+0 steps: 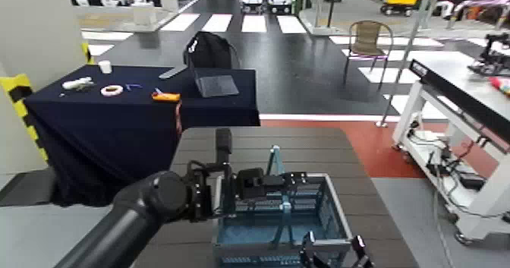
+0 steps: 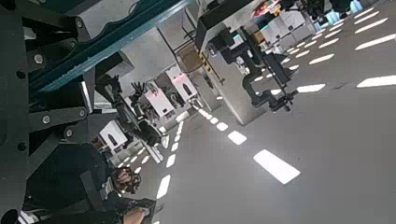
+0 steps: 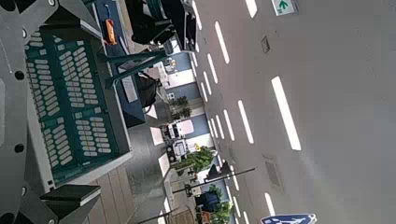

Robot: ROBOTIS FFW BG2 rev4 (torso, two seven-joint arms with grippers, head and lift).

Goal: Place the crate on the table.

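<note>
crate (image 1: 282, 225) near side cut off at frame btm, right hand (image 1: 332, 254) partly out of frame

My view is evenly bright under overhead ceiling strips; glare streaks the dark floor (image 1: 303, 66) toward twelve o'clock; shadows stay soft.

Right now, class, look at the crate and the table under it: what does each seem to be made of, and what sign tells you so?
The crate: likely moulded plastic, blue-grey and matte; its sides are a regular lattice of small slots, with a teal handle standing up.

The table: dark brown with parallel slat lines, so it looks like wood, though it could be a wood-look laminate; the finish is dull, without glare.
</note>
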